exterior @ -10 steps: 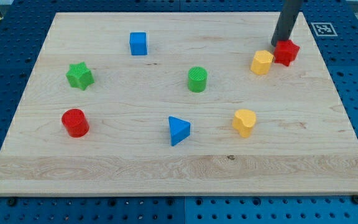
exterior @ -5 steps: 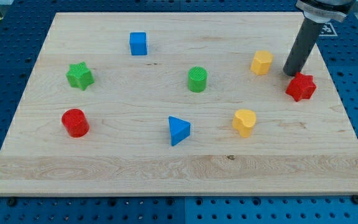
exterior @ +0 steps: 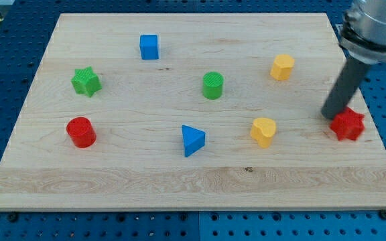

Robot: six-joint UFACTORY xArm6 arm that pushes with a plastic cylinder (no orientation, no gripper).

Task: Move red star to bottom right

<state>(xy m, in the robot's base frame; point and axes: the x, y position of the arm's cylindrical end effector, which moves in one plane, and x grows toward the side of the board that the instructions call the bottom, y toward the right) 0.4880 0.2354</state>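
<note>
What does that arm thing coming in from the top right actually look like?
It ends in a straight, dark grey round rod; my tip is its plain lower end. Above the rod sits a wider cylindrical grey collar with a dark band. No cables, claws or markings show.

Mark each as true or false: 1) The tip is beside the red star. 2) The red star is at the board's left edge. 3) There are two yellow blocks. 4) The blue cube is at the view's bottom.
1) True: my tip is just left of the red star.
2) False: it is near the right edge of the board.
3) True: one yellow block and another.
4) False: the blue cube is near the top.
</note>
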